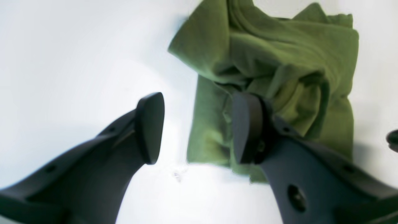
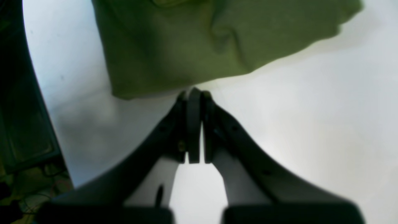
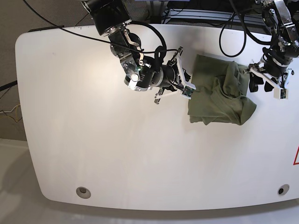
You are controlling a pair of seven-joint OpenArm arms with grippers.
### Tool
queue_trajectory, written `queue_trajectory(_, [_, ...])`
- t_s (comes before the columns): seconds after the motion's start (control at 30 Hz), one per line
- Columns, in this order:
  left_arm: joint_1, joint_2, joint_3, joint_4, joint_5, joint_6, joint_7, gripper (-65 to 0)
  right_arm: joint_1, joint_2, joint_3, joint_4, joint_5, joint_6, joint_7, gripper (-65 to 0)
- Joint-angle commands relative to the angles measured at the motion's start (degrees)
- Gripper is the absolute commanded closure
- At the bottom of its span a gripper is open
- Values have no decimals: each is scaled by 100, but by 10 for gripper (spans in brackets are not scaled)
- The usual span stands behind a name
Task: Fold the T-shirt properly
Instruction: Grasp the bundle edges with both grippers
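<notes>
We see the plain olive-green cotton T-shirt (image 3: 219,98) lying in a rumpled, partly folded bundle on the right half of the white rounded table (image 3: 93,140). Our left gripper (image 1: 196,127) hangs at the shirt's edge, its dark jaws spread wide with nothing between them. Our right gripper (image 2: 194,93) sits just beside the opposite edge, jaws pressed together, holding no cloth.
</notes>
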Motion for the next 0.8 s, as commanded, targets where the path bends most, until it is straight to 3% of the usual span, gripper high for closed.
queue_trajectory(0.0, [161, -69, -255, 86, -11, -14, -65, -328, 164, -164, 20, -95, 70, 16, 124, -5])
queue_trajectory(0.5, [610, -25, -475, 42, 7, -14, -83, -326, 613, -322, 11, -825, 79, 7, 590, -5])
queue_trajectory(0.77, [522, 389, -228, -28, 842, -14, -92, -326, 771, -489, 2, -1150, 79, 7, 652, -5])
